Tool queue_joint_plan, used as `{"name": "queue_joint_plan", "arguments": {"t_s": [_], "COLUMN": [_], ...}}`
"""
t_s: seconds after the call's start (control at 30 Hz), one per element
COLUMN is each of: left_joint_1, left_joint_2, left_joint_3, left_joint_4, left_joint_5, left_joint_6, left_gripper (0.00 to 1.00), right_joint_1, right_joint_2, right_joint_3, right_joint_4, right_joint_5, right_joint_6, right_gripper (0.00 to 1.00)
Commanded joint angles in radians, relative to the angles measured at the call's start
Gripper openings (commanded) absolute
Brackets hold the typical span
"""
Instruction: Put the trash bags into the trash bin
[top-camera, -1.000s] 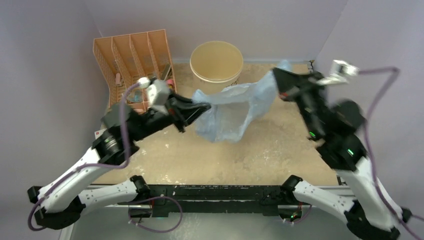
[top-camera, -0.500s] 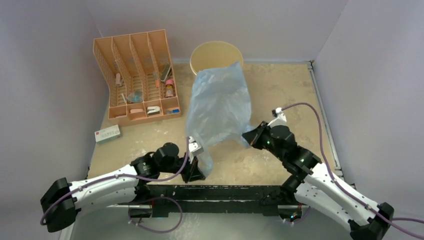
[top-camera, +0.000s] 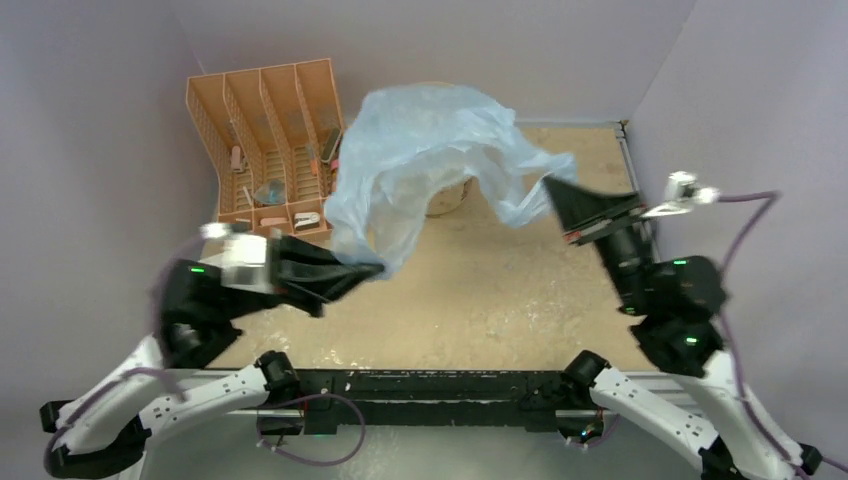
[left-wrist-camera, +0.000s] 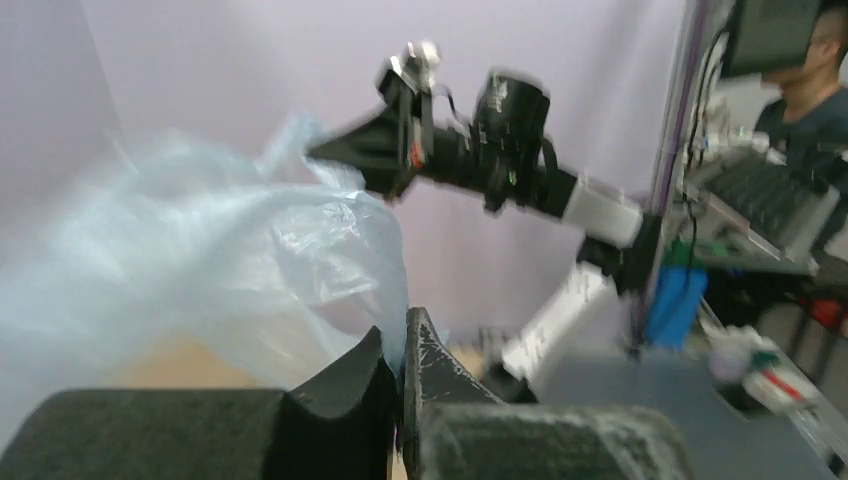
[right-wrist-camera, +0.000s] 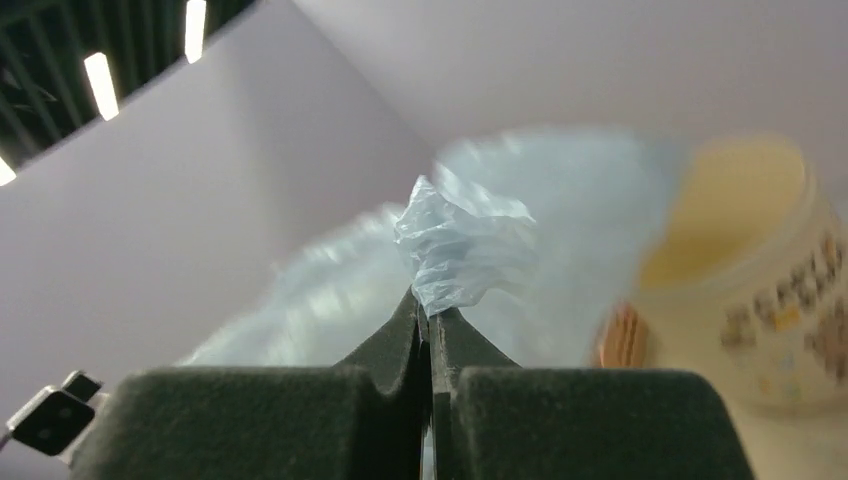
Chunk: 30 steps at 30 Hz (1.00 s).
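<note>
The left gripper (top-camera: 372, 267) is pinched together on a lower edge of the trash bag (top-camera: 420, 130), in front and to the left of the trash bin (top-camera: 448, 197). The right gripper (top-camera: 548, 181) is clamped on another gathered corner of the bag, to the right of the bin and raised above the table (top-camera: 480, 300). In both wrist views the black fingers meet with only thin film between them.

The brownish print on the bin's side (right-wrist-camera: 790, 320) is too blurred to make out, and nothing else carries writing that can be read.

An orange slotted rack (top-camera: 265, 120) stands just left of the bin, against the back wall, with small items in its slots and front trays. The bag's left side hangs over the rack's right edge. Beyond the right arm, the left wrist view shows a person in a dark shirt (left-wrist-camera: 805, 85) at a desk.

The bag is thin, crinkled and translucent light blue. It is stretched in an arch between the two grippers and billows over the bin. From above it hides nearly all of the rim, leaving only a cream sliver showing beneath the arch.
</note>
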Motion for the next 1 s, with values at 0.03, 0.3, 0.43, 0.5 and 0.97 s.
{"name": "queue_joint_plan", "arguments": {"t_s": [0.03,0.3,0.43,0.5,0.97], "left_joint_1": [-0.001,-0.001,-0.001,-0.001,-0.001], "left_joint_2": [-0.04,0.031,0.233,0.247,-0.118], "left_joint_3": [-0.658,-0.381,0.208,0.291,-0.502], "left_joint_4": [0.032,-0.145,-0.362,-0.37,-0.076], "left_joint_5": [-0.003,-0.151,-0.158,-0.104,-0.035], "left_joint_6": [-0.32,-0.183,0.012,0.026,-0.28], "left_gripper": [0.0,0.0,0.0,0.0,0.0], "right_joint_1": [-0.001,-0.002,-0.001,-0.001,0.0], "right_joint_2": [0.035,0.348,0.516,0.482,0.109], "right_joint_3": [-0.614,-0.154,0.418,0.489,-0.348], "right_joint_4": [0.058,-0.063,-0.299,-0.286,-0.011], "right_joint_5": [-0.163,-0.168,-0.015,-0.035,-0.117], "right_joint_6": [0.434,0.138,-0.067,-0.091,0.156], "right_gripper": [0.0,0.0,0.0,0.0,0.0]}}
